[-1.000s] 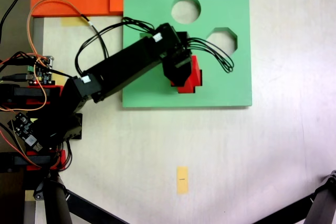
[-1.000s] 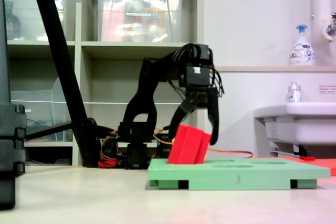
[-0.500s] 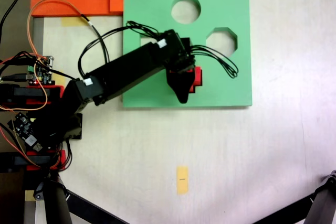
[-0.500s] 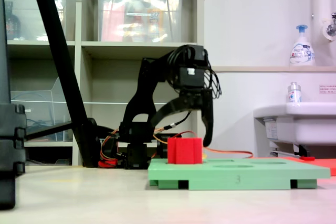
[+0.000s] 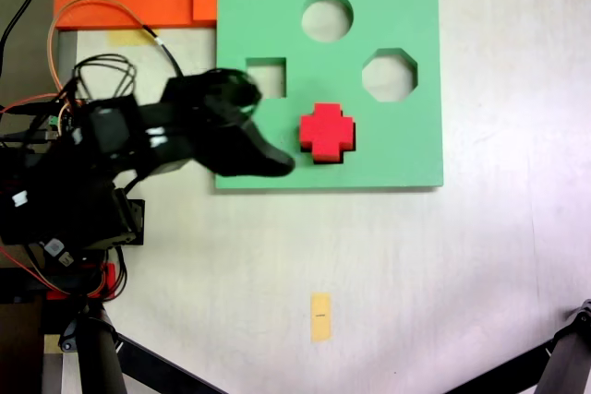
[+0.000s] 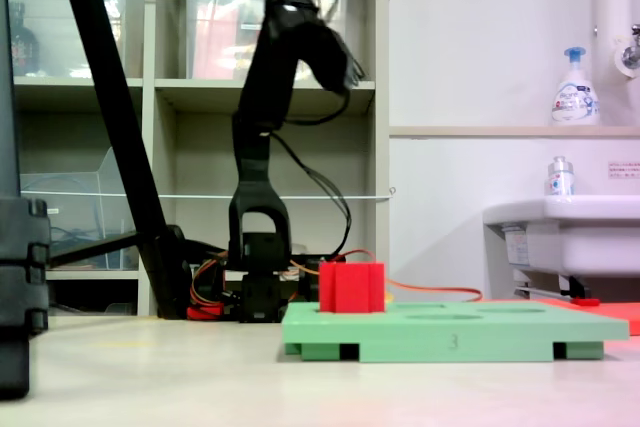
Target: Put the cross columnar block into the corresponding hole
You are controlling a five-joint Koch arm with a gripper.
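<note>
Up and away went the gripper, lifted clear off the green foam board since half a second earlier!

Behind it, the cross columnar block stood upright in the corresponding hole, its top well proud of the board in the second exterior view, beside the square cutout and the octagonal cutout. High above and well apart from the block hung the gripper, blurred in the first exterior view; whether its jaws were apart or together I couldn't tell.
</note>
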